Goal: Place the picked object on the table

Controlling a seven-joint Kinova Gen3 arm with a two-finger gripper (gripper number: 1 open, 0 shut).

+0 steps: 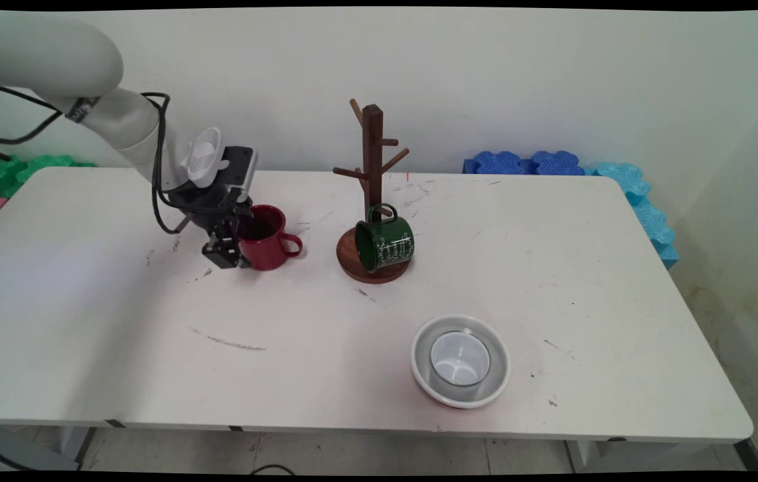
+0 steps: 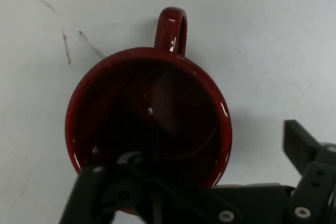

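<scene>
The red mug [image 1: 266, 237] stood upright on the white counter [image 1: 118, 348], in its far left part, well back from the near edge, with its handle pointing toward the counter's right end. The pincer [image 1: 226, 249] was down at the mug's left side. In the hand view the mug [image 2: 148, 121] filled the middle of the frame, its dark inside open to the camera and its handle at the top. One finger [image 2: 302, 148] stood outside the rim on the right with a clear gap to the mug's wall, and the other linkage lay across the near rim at the bottom left. The pincer [image 2: 205, 182] was spread wide and straddled the mug's wall, gripping nothing that could be seen; whether the left finger touched the mug could not be told.

To the mug's right, near the middle of the counter toward the far edge, a dark wooden mug tree [image 1: 372, 181] rose from a round base. A green enamel mug [image 1: 385, 244] hung tilted on one of its low pegs, just above the base. Near the counter's near edge, right of centre, a white bowl [image 1: 492, 375] held a white cup [image 1: 460, 359] standing upright inside it, well apart from the other things.
</scene>
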